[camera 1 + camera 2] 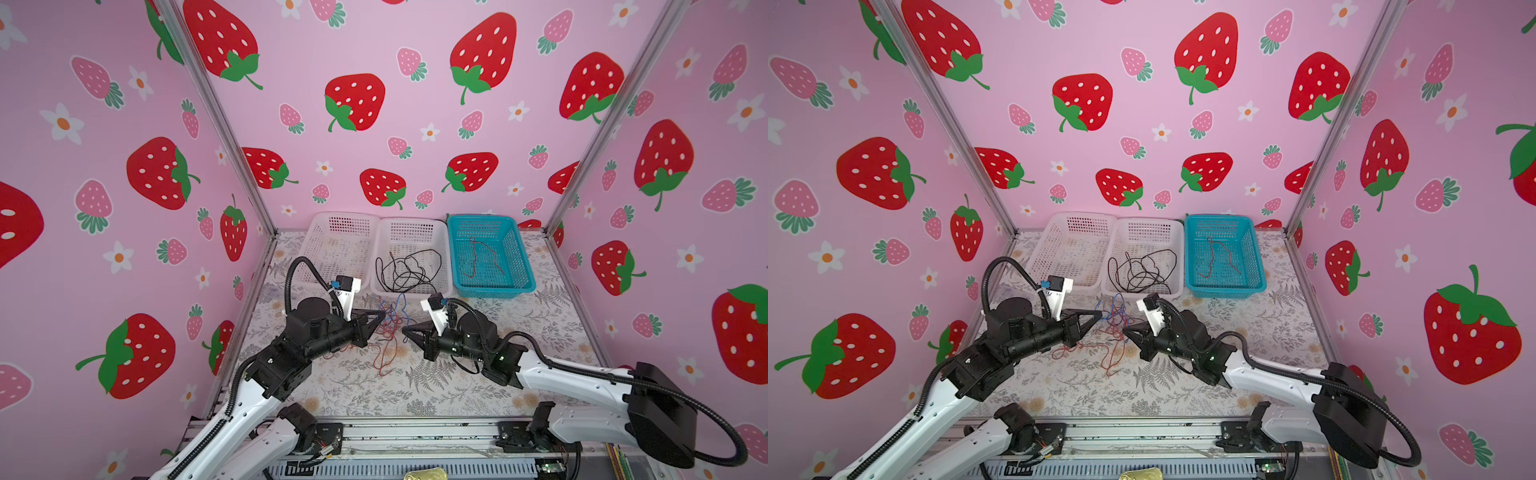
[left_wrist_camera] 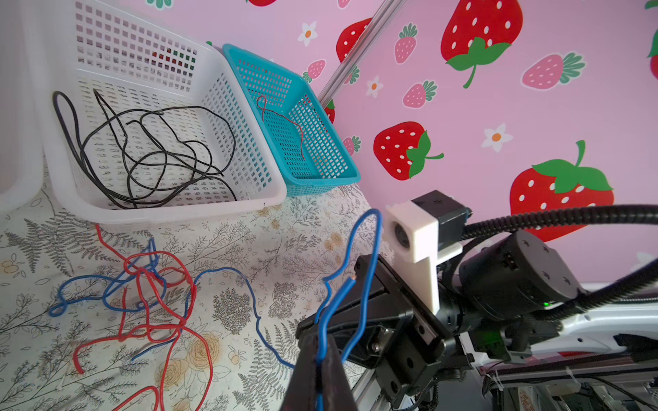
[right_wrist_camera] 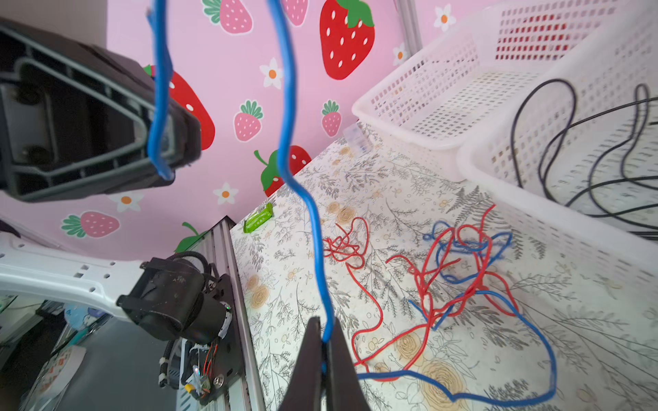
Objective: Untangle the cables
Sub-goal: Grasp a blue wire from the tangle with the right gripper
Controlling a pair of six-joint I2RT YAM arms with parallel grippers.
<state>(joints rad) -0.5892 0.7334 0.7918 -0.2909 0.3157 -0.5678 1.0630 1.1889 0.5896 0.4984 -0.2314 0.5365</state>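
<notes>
A tangle of red and blue cables (image 1: 388,332) (image 1: 1115,332) lies on the floral table between my two grippers. One blue cable (image 2: 370,256) (image 3: 288,106) rises off the table and runs from one gripper to the other. My left gripper (image 1: 383,312) (image 2: 318,340) is shut on it, the wire showing between the fingers. My right gripper (image 1: 404,330) (image 3: 324,327) is also shut on this blue cable, and its tail trails back onto the table. Black cables (image 1: 409,266) lie in the middle white basket (image 1: 446,286). A red cable (image 1: 482,257) lies in the blue basket (image 1: 525,266).
A third white basket (image 1: 316,237) stands at the back left, touching the middle one. A small bundle of red wire (image 3: 345,245) lies apart from the main tangle. A green packet (image 3: 258,217) rests near the table's left edge. Strawberry-print walls close in three sides.
</notes>
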